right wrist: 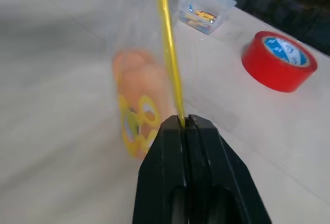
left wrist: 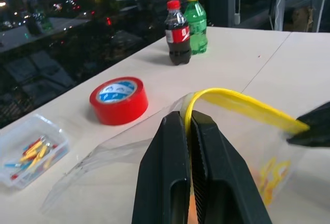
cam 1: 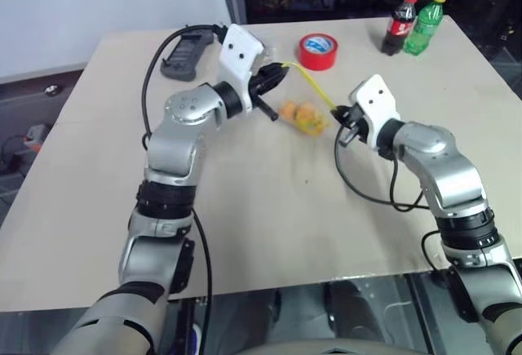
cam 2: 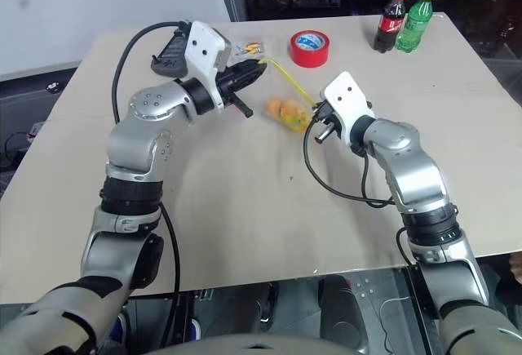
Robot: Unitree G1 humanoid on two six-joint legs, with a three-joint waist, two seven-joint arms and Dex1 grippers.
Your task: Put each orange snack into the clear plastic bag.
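Observation:
The clear plastic bag [cam 1: 308, 118] hangs between my two grippers, its yellow seal strip [left wrist: 242, 103] stretched from one to the other. My left gripper [left wrist: 187, 118] is shut on one end of the strip, and my right gripper [right wrist: 184, 121] is shut on the other end. Two orange snacks [cam 2: 282, 110] sit inside the bag, low against the table, behind the bag's yellow print [right wrist: 136, 118]. Both grippers are held above the middle of the table, left gripper [cam 1: 280, 73] farther back than right gripper [cam 1: 339, 115].
A red tape roll [cam 1: 318, 51] lies behind the bag. A cola bottle [cam 1: 400, 23] and a green bottle [cam 1: 425, 22] stand at the far right. A small clear box [cam 2: 247, 47] lies between the tape roll and a black device [cam 1: 186, 53] at the far left.

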